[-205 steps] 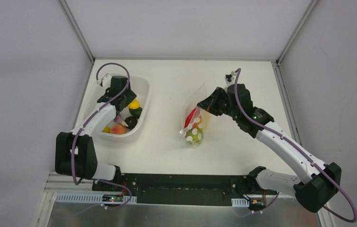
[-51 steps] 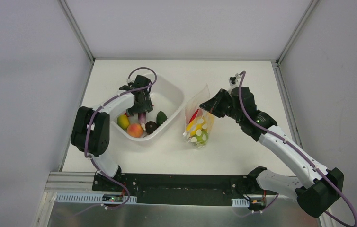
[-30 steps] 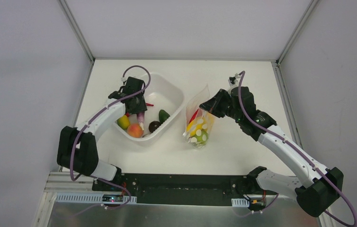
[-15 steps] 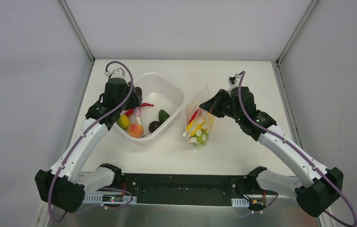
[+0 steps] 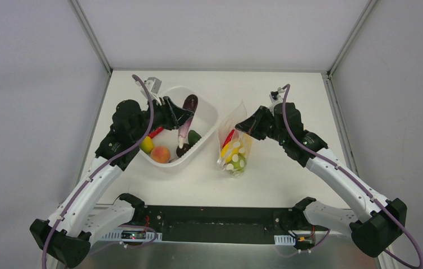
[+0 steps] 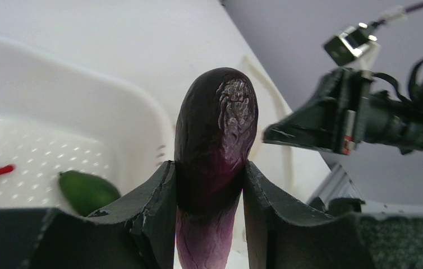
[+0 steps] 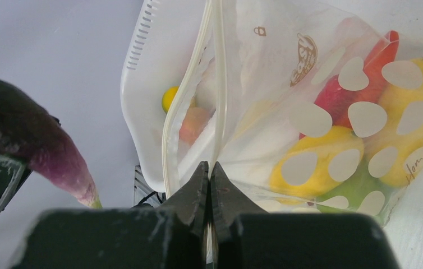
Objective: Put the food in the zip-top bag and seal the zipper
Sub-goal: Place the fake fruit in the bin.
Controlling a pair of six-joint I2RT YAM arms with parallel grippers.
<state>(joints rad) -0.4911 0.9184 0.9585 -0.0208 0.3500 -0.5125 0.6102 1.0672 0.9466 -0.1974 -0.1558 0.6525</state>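
Zip-top bag (image 5: 233,143) lies mid-table (image 5: 288,95) in top view, w/ the white tub (image 5: 208,112) at its 9 o'clock. The right wrist cam shows its zipper (image 7: 218,84) strip pinched by the right gripper (image 7: 209,180), jaws closed together on it, plus yellow, red & green food behind the dots. The left wrist cam shows the wrinkled eggplant (image 6: 215,140) clamped in the left gripper (image 6: 209,216). Left arm is bent over the tub, gripper aimed at 3 o'clock, eggplant's dark end at 12. Right arm is stretched toward 10 o'clock.
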